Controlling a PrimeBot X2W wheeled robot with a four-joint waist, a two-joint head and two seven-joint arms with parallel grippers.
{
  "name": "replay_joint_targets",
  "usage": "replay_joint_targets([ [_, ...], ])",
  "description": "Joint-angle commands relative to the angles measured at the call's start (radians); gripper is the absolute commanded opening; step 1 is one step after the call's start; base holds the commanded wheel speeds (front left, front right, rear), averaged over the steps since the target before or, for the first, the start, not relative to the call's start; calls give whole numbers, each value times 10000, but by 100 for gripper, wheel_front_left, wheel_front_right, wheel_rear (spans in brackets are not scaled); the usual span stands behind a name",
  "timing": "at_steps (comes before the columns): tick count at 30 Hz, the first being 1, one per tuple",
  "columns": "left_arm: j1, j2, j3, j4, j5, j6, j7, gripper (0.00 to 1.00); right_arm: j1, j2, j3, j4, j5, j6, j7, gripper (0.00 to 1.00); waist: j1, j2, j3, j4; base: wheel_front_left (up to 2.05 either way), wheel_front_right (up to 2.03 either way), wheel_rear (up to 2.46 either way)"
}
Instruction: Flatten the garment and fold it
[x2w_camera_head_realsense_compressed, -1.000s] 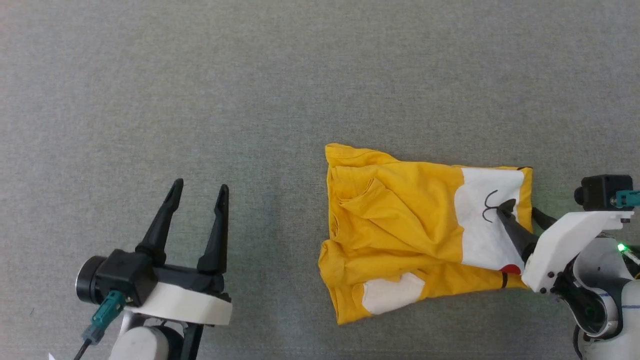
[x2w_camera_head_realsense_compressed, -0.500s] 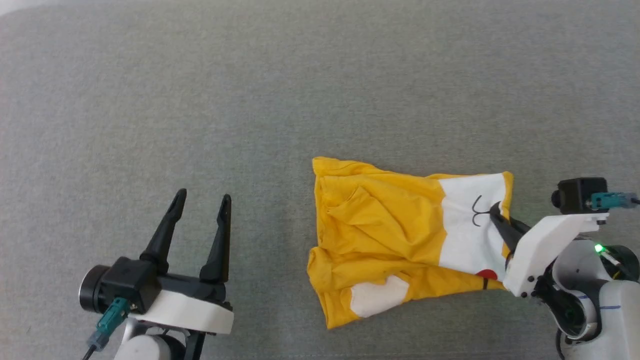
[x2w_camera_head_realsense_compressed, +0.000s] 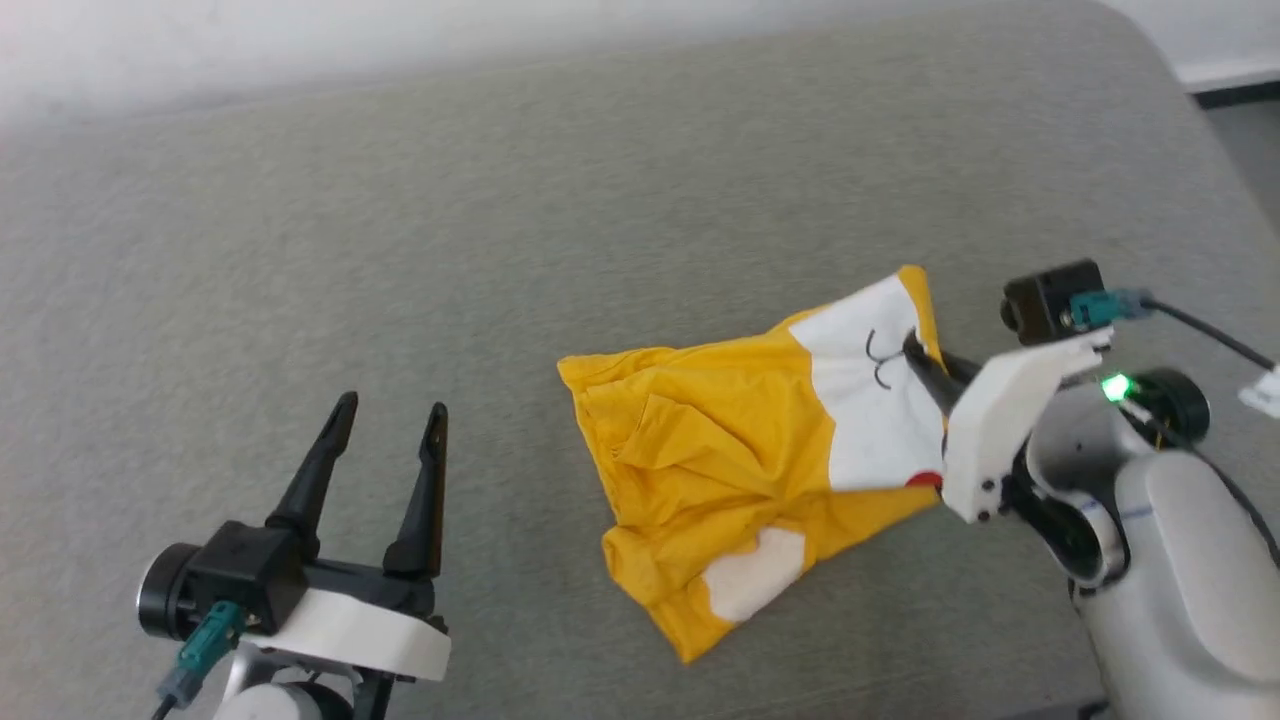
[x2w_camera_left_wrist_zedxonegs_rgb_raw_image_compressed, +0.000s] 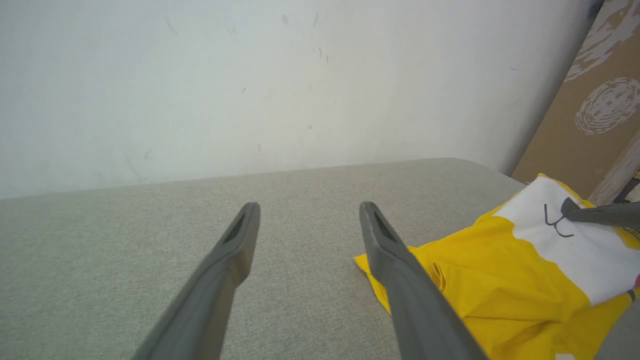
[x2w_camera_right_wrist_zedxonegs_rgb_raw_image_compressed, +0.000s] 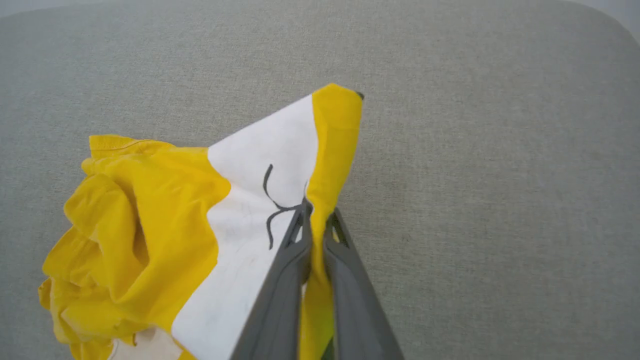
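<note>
The right gripper (x2w_camera_head_realsense_compressed: 912, 345) has its 2 fingers clamped on the garment's (x2w_camera_head_realsense_compressed: 720, 450) yellow edge beside the white patch. The rest lies crumpled on the grey surface (x2w_camera_head_realsense_compressed: 400, 200) toward the left gripper (x2w_camera_head_realsense_compressed: 391, 405), which hovers well apart, wide open and empty.

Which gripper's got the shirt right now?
It's the right gripper: its fingers are shut on the garment at its yellow edge. The left gripper stands open, apart from it.

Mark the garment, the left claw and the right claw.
garment (x2w_camera_head_realsense_compressed: 700, 450): head view, crumpled yellow middle.
left claw (x2w_camera_head_realsense_compressed: 391, 406): head view, midway between its open fingertips.
right claw (x2w_camera_right_wrist_zedxonegs_rgb_raw_image_compressed: 318, 212): right wrist view, between fingertips shut on the yellow edge.
</note>
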Motion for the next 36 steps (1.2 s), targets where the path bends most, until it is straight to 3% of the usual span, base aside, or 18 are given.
replay_joint_targets([
  [1, 115, 70, 29, -61, -34, 41, 41, 100, -227, -72, 38, 55, -28, -11, -95, 0, 1, 0, -368, -675, 0, 0, 0],
  [10, 87, 298, 29, -432, -13, 90, 358, 100, -2252, -791, 1028, 1393, 89, -11, -586, 0, 1, 0, -136, -1668, 0, 0, 0],
  [21, -675, 835, 32, -1330, 375, 80, 958, 100, -4156, -2061, 1052, 2248, 113, -11, -1485, 0, 1, 0, 1556, -1978, 0, 0, 0],
  [28, -1446, 1245, 30, -2102, 727, 10, 1455, 100, -4782, -2753, 369, 2816, -155, -11, -2055, 0, 1, 0, 2769, -1947, 0, 0, 0],
  [36, -2097, 1608, -13, -2591, 953, -134, 1945, 100, -5071, -3016, -1007, 3741, -956, -11, -2881, 0, 1, 0, 3772, -1799, 0, 0, 0],
])
